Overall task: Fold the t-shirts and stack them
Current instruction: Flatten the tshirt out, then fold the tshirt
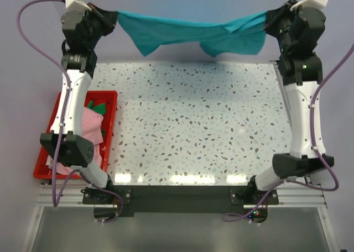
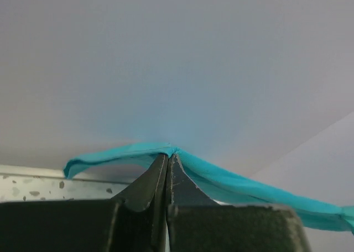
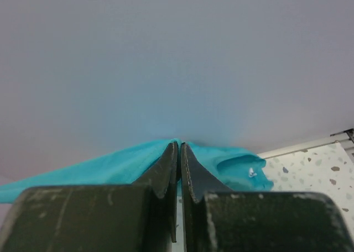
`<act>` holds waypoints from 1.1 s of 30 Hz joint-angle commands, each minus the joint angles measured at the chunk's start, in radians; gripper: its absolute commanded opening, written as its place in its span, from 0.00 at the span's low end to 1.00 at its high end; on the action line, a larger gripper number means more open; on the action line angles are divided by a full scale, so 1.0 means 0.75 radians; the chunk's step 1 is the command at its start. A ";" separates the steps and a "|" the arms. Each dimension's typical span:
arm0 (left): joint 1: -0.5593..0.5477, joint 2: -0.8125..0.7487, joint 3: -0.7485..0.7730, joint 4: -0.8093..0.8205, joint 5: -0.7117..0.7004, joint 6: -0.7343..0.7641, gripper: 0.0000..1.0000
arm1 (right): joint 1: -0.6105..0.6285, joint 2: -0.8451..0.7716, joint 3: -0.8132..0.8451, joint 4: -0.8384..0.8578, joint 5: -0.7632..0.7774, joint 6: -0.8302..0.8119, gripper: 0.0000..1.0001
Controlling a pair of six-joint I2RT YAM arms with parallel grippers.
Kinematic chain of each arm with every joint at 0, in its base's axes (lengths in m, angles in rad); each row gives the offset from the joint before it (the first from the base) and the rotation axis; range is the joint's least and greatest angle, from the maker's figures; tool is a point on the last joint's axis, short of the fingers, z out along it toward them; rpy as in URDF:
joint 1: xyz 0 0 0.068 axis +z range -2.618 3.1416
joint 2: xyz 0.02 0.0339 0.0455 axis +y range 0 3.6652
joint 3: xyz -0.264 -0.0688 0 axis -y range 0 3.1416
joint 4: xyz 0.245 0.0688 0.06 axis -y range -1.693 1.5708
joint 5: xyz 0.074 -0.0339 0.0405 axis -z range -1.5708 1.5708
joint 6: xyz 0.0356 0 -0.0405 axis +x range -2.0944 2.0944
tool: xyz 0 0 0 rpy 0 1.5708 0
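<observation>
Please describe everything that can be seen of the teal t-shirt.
The teal t-shirt is soft, thin-looking cloth of one plain colour. It hangs stretched in the air high above the speckled table: the left gripper is shut on one end, the right gripper on the other. Its top edge sags slightly in the middle and loose folds droop below. They do not touch the table.

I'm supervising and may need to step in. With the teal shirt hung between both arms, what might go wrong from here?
1. The left gripper and right gripper pinch only a thin bit of the shirt at their tips; pulling apart might slip it free.
2. The shirt hangs bunched, so it may land creased on the table.
3. It hangs high above the table; part might drop behind.
</observation>
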 commanded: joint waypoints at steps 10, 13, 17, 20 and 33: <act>-0.026 -0.625 -1.389 0.173 0.099 -0.115 0.00 | -0.002 -0.677 -1.469 0.063 -0.005 0.247 0.00; -0.053 -0.746 -1.675 0.173 0.068 -0.127 0.00 | -0.002 -0.808 -1.739 0.041 -0.040 0.314 0.00; -0.102 -0.875 -2.004 0.173 0.031 -0.164 0.00 | -0.002 -0.950 -1.981 -0.057 -0.048 0.355 0.00; -0.151 -1.020 -2.119 0.112 -0.038 -0.194 0.00 | -0.002 -1.070 -2.100 -0.155 -0.021 0.372 0.00; -0.190 -1.111 -2.064 -0.046 -0.192 -0.203 0.00 | -0.004 -1.041 -1.973 -0.179 -0.021 0.339 0.00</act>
